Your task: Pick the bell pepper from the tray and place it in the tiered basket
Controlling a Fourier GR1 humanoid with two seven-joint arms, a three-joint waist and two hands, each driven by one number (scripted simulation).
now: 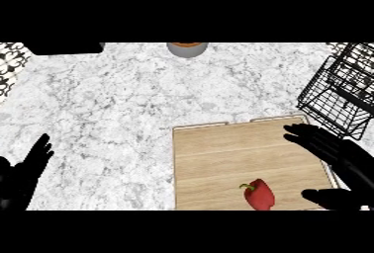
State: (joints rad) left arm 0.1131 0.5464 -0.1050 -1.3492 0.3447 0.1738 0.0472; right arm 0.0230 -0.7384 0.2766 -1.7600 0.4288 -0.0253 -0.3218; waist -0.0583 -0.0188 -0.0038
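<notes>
A red bell pepper (pixel 260 194) with a green stem lies on the wooden tray (pixel 219 158), near the tray's front edge. My right hand (pixel 343 160) hovers over the tray's right side, open, with fingers stretched toward the back left and the thumb curved forward just right of the pepper. It does not touch the pepper. The black wire tiered basket (pixel 343 94) stands at the right edge, just behind and right of the tray. My left hand (pixel 25 170) rests open at the lower left, fingers up.
A grey bowl-like vessel (pixel 188 48) sits at the back centre of the marble counter (pixel 110 99). A dark object (pixel 66 48) lies at the back left, and a patterned item (pixel 9 64) shows at the left edge.
</notes>
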